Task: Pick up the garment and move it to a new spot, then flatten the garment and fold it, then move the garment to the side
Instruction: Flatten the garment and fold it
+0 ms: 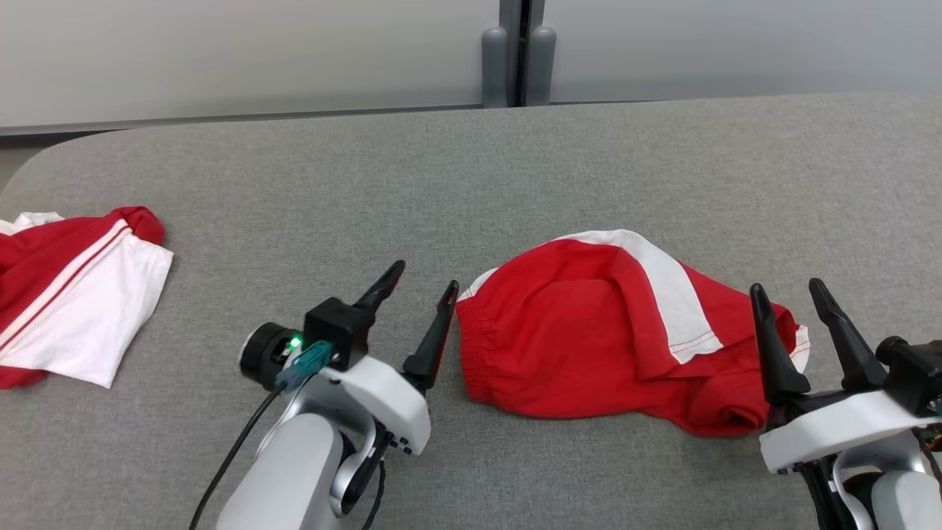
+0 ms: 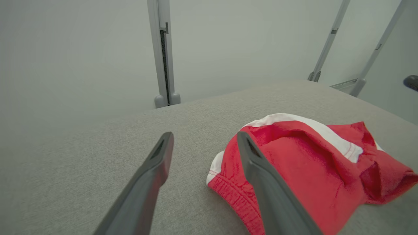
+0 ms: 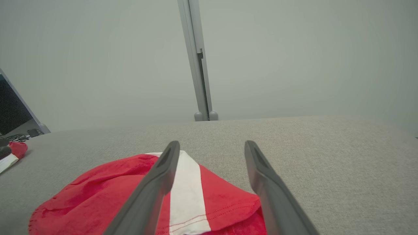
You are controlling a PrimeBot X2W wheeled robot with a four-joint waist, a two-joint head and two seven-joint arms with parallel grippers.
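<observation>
Table top [image 1: 471, 169]: grey woven fabric, rounded at its far left corner.
Spare clothing [image 1: 66, 294]: a red and white piece with thin stripes, lying rumpled at the table's left edge (partly out of view).
Wall panels [image 1: 221, 51]: pale and plain, standing behind the table's far edge.
Post [image 1: 519, 59]: a grey upright between the panels, with two rounded feet at its base.
Struts [image 2: 326, 45]: two slanted grey bars beyond the table's far right corner.
Screen [image 3: 11, 111]: dark, tilted and grey-framed, with cables below it.
</observation>
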